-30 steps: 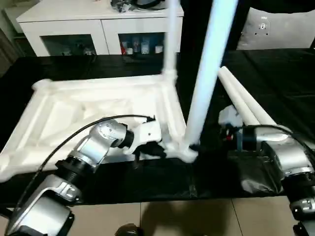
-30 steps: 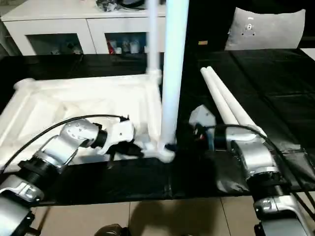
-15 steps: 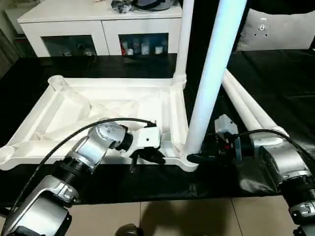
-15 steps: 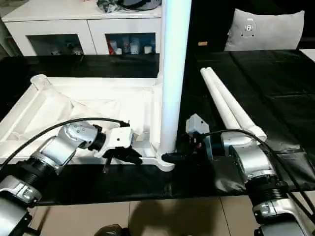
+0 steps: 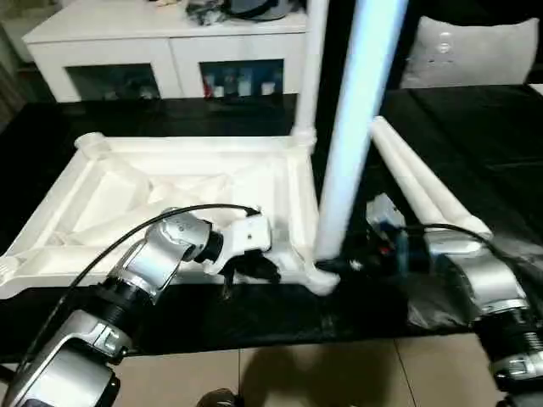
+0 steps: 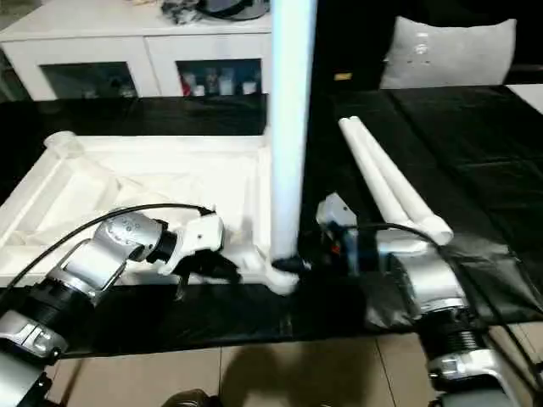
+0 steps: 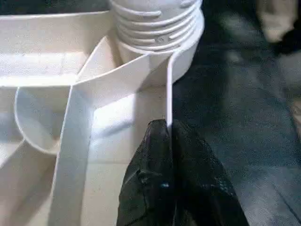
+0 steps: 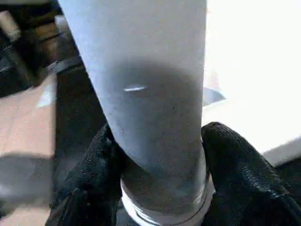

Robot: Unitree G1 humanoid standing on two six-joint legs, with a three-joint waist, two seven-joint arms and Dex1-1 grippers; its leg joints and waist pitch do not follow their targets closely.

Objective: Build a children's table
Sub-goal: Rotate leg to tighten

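Claws first: the right claw (image 8: 160,188) has its two black fingers (image 8: 235,174) set either side of the base of an upright leg (image 5: 356,127), hugging it just above the threaded collar, probably so it can turn or steady the leg in its corner socket (image 5: 321,275). The left claw (image 7: 167,141) is pinched together on the thin side wall of the upturned tabletop (image 5: 178,195), just beside that same socket, likely to keep the top from sliding or twisting while the leg is worked. From there outward, the tabletop lies ribbed side up on the black surface (image 5: 475,144), with the gripped leg at its 4 o'clock corner and a second leg (image 5: 310,68) already standing at the 1 o'clock corner. Two spare legs (image 5: 416,182) lie side by side on the surface at about 3 o'clock from the top, near the right arm, waiting for the two open corners on the left side.
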